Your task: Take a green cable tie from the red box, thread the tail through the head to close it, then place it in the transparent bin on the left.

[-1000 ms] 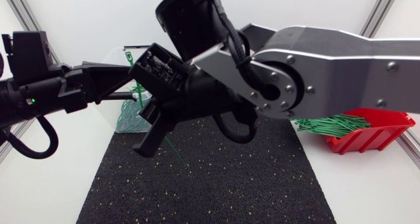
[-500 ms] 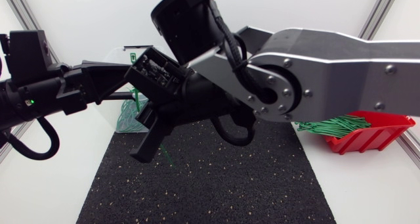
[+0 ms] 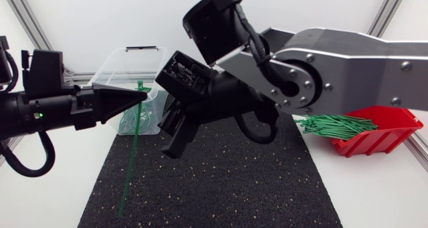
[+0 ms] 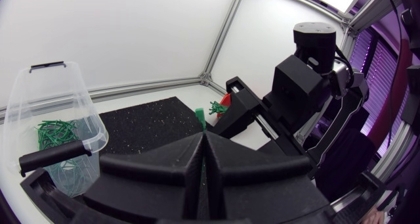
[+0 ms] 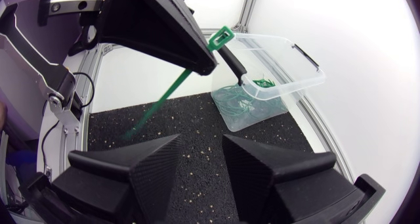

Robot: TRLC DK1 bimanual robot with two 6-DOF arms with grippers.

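The right arm (image 3: 348,61), frame right, has silver-grey links with round screw heads, black joints, looped black cables and a matte black wedge-fingered right hand (image 5: 200,145); the left arm (image 3: 40,107), frame left, is black.

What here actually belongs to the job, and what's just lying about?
In the job: green cable tie, pinched in the left gripper; right gripper, open; red box of loose ties; transparent bin.
Just lying about: black mat under the arms.
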